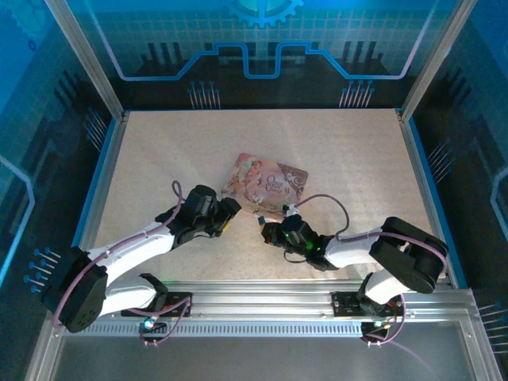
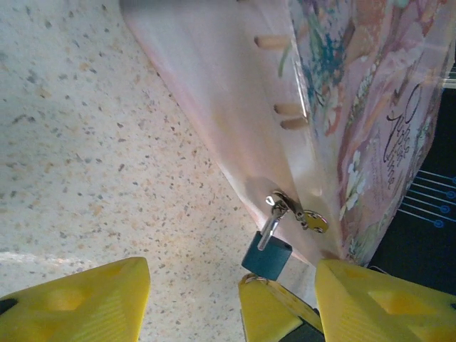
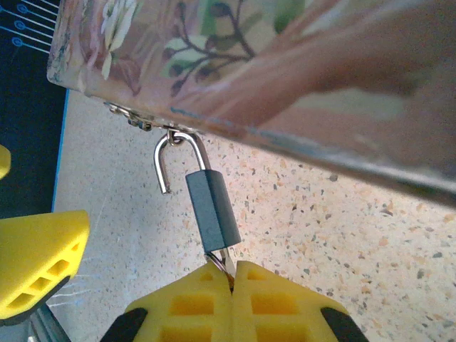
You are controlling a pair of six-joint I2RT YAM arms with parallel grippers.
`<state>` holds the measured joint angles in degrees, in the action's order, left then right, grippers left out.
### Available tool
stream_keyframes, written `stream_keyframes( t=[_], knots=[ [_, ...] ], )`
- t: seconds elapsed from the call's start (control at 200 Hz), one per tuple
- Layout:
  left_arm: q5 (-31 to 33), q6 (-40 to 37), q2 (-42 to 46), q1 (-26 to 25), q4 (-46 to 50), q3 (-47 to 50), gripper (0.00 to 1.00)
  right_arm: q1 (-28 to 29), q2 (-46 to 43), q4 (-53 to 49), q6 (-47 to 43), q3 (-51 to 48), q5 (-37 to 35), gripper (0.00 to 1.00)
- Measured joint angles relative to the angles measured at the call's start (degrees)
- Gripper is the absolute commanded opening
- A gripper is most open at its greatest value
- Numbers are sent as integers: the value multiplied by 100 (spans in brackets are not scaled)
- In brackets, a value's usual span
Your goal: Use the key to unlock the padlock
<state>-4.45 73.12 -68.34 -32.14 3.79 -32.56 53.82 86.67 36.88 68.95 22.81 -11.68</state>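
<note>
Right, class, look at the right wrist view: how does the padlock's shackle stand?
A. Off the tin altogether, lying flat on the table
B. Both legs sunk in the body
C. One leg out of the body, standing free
C: the padlock hangs at the tin's clasp with its shackle's short leg ending in open air beside the body, while the right gripper pinches the key at its base.

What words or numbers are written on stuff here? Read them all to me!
The pink tin: curly dark writing on its lid, too blurred to read.
The padlock: no letters or numbers show.
The gear sign on the back wall: a picture, no words.
</note>
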Motion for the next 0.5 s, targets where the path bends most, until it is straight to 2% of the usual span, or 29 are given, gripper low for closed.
stream_keyframes(
  t=[0.12,0.21,0.5],
  knots=[
    [20,-136,0,50,70,0,66,-44,76,225,118,-2,63,1],
    [20,-225,2,83,79,0,67,-66,94,284,157,-2,96,6],
    [17,-706,48,468,350,-118,74,-92,-26,74,116,-31,57,29]
  ],
)
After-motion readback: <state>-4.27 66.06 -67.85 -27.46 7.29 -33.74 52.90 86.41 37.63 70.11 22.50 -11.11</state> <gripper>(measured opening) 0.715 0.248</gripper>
